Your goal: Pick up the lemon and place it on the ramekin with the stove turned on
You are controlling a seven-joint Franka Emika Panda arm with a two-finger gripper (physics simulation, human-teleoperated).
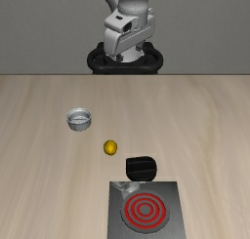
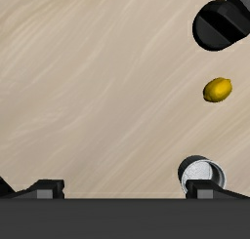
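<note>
Hovers high above the table (image 1: 39, 136) with the gripper (image 1: 124, 48) spread wide and holding nothing, fingertips (image 2: 44, 189) far apart in the wrist view; suits a survey stance, taking in every piece before committing to a descent. Finds the lemon (image 1: 110, 146) lying free on the bare wood, roughly mid-table, touching nothing. Places the ramekin (image 1: 79, 118) near it, toward the exterior view's left and a little closer to the robot, upright, mouth up and empty, so ready to receive. Notes a black cylindrical object (image 1: 141, 167) on the lemon's other side, close to the stove (image 1: 166, 199), apart from the fruit but near enough to matter for an approach from that side. Shows the stove's coil burner (image 1: 145, 211) glowing red, which reads as already switched on; leaves, by that judgement, only the pick and the placing. Calls next for moving forward and down over the lemon with fingers wide, straddling it across its short axis, since rounded and likely to roll if nudged by one finger first. Counts the short hop to the ramekin as easy; risks mainly a roll off the rim if released off-centre.
</note>
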